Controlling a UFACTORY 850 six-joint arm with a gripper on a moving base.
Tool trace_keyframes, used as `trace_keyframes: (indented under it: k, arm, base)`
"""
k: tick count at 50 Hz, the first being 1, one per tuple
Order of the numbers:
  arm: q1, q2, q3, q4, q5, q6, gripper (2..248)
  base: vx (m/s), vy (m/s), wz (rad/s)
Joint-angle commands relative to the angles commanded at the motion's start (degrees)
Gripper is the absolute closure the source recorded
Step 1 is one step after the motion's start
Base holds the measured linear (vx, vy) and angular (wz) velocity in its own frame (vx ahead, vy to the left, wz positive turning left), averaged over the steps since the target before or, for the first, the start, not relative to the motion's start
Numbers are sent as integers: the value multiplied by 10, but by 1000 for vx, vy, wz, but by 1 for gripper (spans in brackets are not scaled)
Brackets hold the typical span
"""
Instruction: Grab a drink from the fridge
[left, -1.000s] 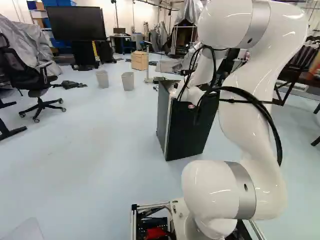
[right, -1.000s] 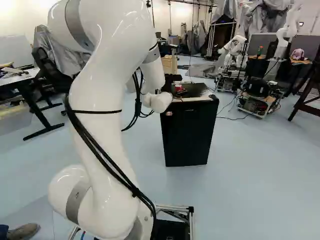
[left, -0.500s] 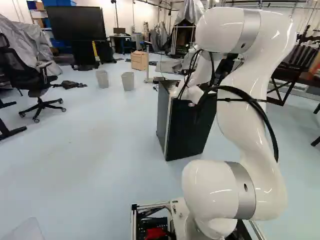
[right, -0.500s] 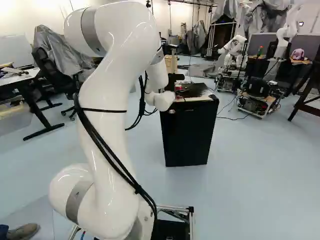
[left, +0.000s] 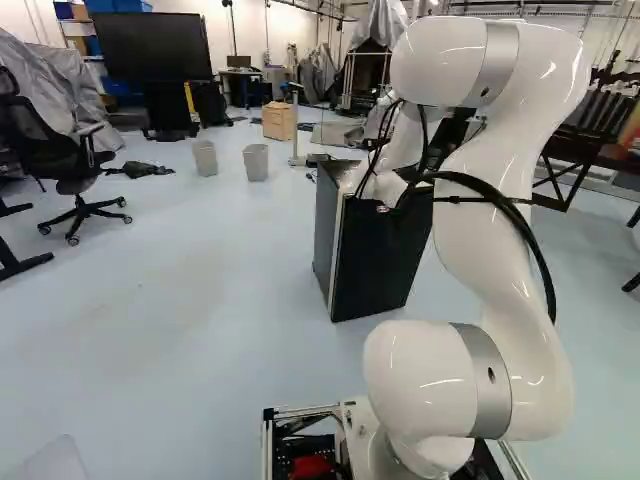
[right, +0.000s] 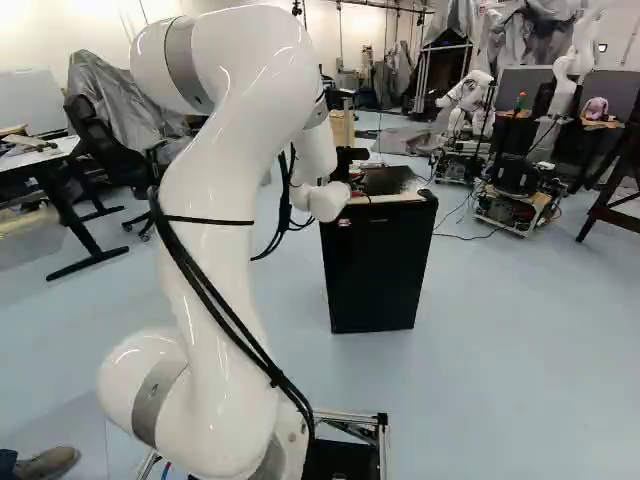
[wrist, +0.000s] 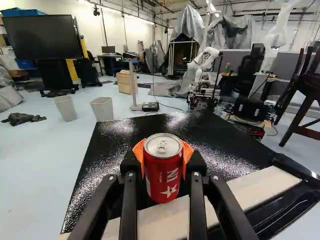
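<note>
In the right base view my gripper (right: 346, 165) is a small dark shape over the top of the black fridge (right: 378, 268), partly hidden by the white wrist. In the wrist view the gripper (wrist: 163, 155) is shut on a red can (wrist: 164, 172), its orange pads against the can from both sides. The can is upright with its silver lid up, over the fridge's black top (wrist: 112, 145) near the pale front strip. Whether its bottom touches the top, I cannot tell. The fridge door looks closed in the base views.
Two grey bins (left: 255, 162) and a wooden cabinet (left: 279, 121) stand beyond the fridge. Other robots (right: 468, 105) are at the back right. An office chair (left: 72, 165) stands at the left, and a dark wooden frame (wrist: 305, 92) beyond the fridge's right side.
My arm's elbow has come down and forward, and the wrist has shifted slightly ahead over the fridge top; this was mostly within the earlier half second. The base has stayed put.
</note>
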Motion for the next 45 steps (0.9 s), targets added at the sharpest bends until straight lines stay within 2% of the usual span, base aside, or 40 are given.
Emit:
trace_keyframes:
  k: [45]
  arm:
    - [0, 43, -1, 0, 0, 0, 155]
  base:
    - [0, 0, 0]
